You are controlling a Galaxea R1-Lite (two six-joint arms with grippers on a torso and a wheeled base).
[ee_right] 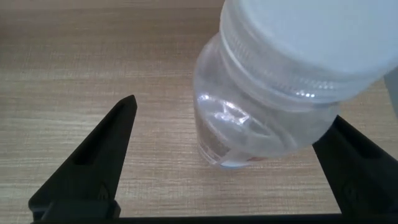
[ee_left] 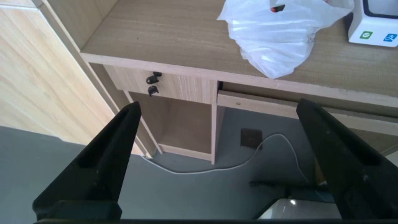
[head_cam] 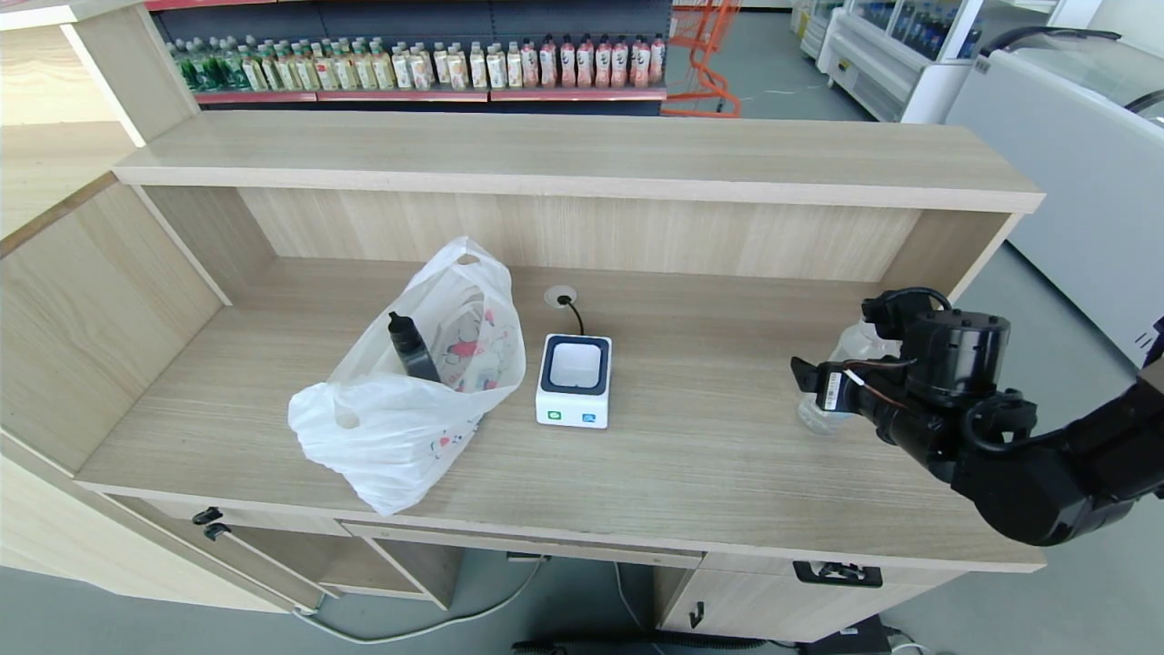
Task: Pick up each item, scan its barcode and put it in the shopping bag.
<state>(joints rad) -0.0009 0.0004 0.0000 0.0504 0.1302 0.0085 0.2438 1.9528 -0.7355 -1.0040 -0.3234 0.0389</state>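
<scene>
One item left to fetch, by the look of it: a clear jar (ee_right: 286,81) with a white lid, standing at the right of the counter (head_cam: 709,473), well apart from the scanner (head_cam: 575,391) in the middle and the bag (head_cam: 409,391) at the left. The bag already holds a dark bottle (head_cam: 411,350).

The right gripper (ee_right: 233,112) is at the jar with its jaws wide open, one finger on either side and neither touching it. The step in hand is the grasp.

Doing it well:
- Centre the jar between the fingers before closing, so that neither finger nudges it first. It is light and smooth, and would likely skid or tip.
- Close on the body below the lid, not on the lid rim (the ribbed neck gives poor purchase).
- Squeeze gently, since thin clear plastic may flex.
- I cannot tell where the barcode is. A strip of red label shows low on the jar, so leave that part uncovered if possible, ready to face the scanner window.
- Lift straight up before moving left.

The left gripper (ee_left: 219,107) hangs off the counter's near-left edge, above the floor, with its jaws open and empty. It is near enough to steady the bag's mouth when the drop comes.
</scene>
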